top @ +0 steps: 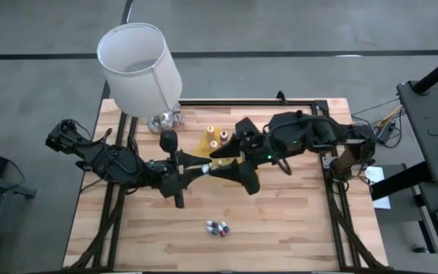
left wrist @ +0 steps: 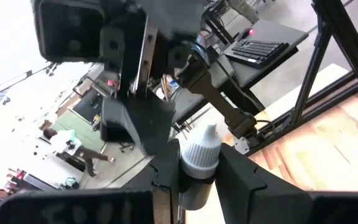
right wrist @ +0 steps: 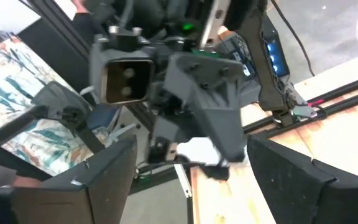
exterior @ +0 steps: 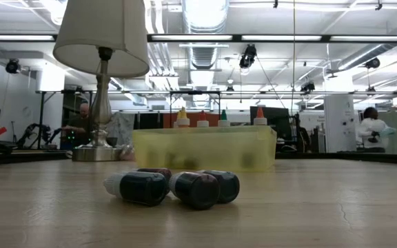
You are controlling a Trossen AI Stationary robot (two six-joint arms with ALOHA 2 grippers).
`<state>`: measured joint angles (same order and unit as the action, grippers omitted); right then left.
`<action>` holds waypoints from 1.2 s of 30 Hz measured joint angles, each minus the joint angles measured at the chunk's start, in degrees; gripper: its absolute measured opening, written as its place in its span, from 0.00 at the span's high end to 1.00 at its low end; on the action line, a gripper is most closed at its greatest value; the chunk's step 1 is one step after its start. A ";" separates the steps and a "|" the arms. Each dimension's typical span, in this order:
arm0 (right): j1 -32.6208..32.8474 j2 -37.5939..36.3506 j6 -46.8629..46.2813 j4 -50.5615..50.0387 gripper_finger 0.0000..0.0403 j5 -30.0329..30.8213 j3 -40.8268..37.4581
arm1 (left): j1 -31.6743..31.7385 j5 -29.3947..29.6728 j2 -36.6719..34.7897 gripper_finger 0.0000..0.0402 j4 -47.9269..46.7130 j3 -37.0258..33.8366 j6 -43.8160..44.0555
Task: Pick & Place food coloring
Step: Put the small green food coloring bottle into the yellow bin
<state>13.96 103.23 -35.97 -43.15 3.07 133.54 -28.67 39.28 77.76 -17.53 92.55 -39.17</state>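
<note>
The two arms meet above the middle of the surface [top: 295,221], their grippers tip to tip; the left gripper [left wrist: 197,171] is clamped narrowly on a small food coloring bottle [left wrist: 199,155] with a white pointed cap, which stands up between its dark fingers [left wrist: 241,180]; the right gripper [right wrist: 191,165] faces it with its fingers [right wrist: 104,174] spread wide on either side of the left one's end, holding nothing; the held bottle is thus lifted off the surface, near its centre. Toward the far edge sits a yellow tray [exterior: 205,148] with four more bottles [exterior: 220,118] standing in it, coloured tips upward; beside it, near the far left corner, stands a lamp [top: 139,68] with a white shade. Close to the near edge four tiny vials [exterior: 174,186] lie on their sides, touching one another, well apart from the tray.
</note>
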 joint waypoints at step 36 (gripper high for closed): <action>-0.68 -7.66 15.71 -16.74 0.36 -0.48 -0.01 | 14.58 -35.90 -4.16 0.86 -16.64 6.62 54.65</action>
<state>13.28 95.57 -20.26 -59.89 2.59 133.53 -14.09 3.38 73.60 -34.17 99.18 15.48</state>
